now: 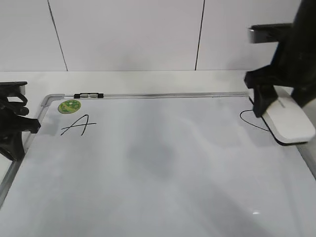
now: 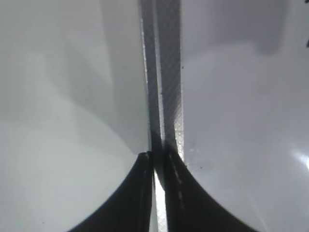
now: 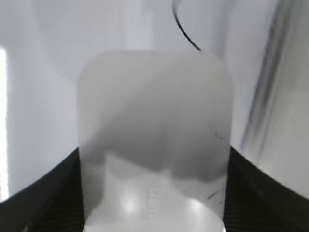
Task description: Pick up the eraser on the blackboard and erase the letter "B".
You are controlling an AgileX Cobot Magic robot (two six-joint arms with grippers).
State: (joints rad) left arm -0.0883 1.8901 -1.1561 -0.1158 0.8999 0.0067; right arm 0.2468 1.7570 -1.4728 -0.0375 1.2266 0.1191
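Note:
The blackboard [image 1: 163,163] is a white dry-erase board with a grey frame, lying flat. My right gripper [image 1: 269,101] is shut on the white eraser [image 1: 289,121] at the board's right side, and the eraser is held up clear of the surface. In the right wrist view the eraser [image 3: 154,135] fills the space between the jaws [image 3: 154,208]. No letter "B" shows on the board. My left gripper [image 1: 15,126] is shut over the board's left frame rail [image 2: 161,72], fingertips [image 2: 157,157] nearly together.
A black "A" [image 1: 78,125] and a round green sticker [image 1: 69,106] are at the board's far left. A curved black stroke [image 1: 249,121] pokes out beside the eraser, also in the right wrist view [image 3: 186,31]. A small black-and-silver clip [image 1: 89,95] sits on the top frame.

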